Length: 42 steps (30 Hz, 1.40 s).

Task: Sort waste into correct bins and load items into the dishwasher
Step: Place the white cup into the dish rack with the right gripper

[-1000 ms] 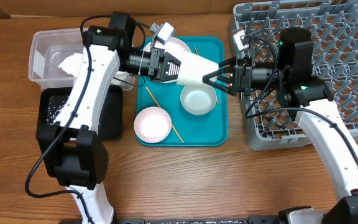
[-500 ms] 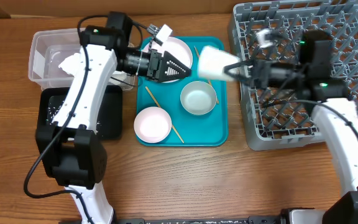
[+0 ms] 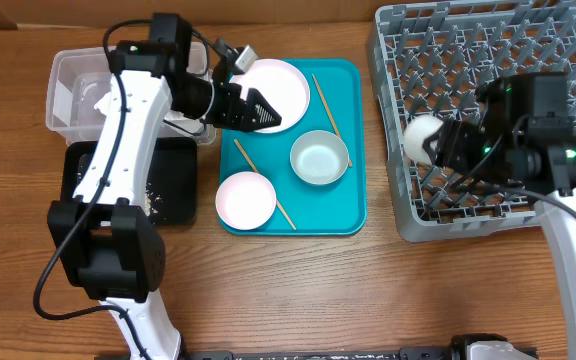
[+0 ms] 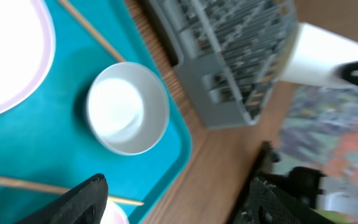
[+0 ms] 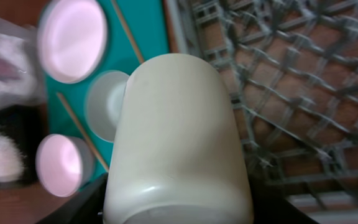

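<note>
white cup [image 3: 418,137] (smooth, cream, tapered) sits pinched in the right end effector [image 3: 436,143] over the grey rack [image 3: 468,60].

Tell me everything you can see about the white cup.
The cup is plain, off-white and smooth, with rounded sides and no visible handle. It is held tilted in the right gripper, over the left part of the grey rack; whether it touches the rack is unclear.
</note>
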{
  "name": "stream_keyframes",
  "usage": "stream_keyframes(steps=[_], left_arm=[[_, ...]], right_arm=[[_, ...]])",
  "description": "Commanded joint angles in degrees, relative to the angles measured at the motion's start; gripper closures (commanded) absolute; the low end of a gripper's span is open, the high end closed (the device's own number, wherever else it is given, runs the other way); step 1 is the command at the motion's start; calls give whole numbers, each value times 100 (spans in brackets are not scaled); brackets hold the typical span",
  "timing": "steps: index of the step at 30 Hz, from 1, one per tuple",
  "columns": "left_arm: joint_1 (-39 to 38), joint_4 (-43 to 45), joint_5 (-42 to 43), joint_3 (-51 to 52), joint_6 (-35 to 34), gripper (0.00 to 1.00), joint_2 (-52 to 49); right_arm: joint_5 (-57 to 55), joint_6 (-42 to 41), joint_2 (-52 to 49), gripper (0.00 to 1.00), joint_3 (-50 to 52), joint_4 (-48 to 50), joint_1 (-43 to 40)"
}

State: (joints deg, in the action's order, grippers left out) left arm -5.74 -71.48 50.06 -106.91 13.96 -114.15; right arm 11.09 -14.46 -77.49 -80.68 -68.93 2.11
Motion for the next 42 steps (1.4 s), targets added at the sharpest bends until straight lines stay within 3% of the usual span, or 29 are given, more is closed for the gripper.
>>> stream_keyframes(steps=[1, 8, 16, 21, 23, 30, 37, 42], left_arm=[[-120, 20, -623, -87, 155, 25, -7], [-221, -33, -1005, -87, 151, 26, -7], [-234, -70, -1005, -87, 151, 25, -7], [-234, -72, -1019, -87, 151, 21, -7], [-234, -66, -1027, -87, 151, 19, -7], [-210, -144, -1102, -407, 149, 19, -7], [-210, -1010, -2022, -2087, 33, 19, -7], [-166, -1344, -3630, -3213, -1161, 16, -7]], right_arm=[[-1453, -219, -120, 48, -72, -271, 212], [-1445, -299, -815, 48, -70, -911, 234], [-1445, -299, -1622, 48, -66, -988, 234], [-1445, -299, -1921, 13, -66, -1032, 234], [-1443, -319, -1941, 10, -68, -1008, 234], [-1357, -319, -1937, 10, -835, -1248, 234], [-883, -184, -1939, 14, -2135, -1434, 461], [-586, -343, -2074, 19, -2041, -920, 960]])
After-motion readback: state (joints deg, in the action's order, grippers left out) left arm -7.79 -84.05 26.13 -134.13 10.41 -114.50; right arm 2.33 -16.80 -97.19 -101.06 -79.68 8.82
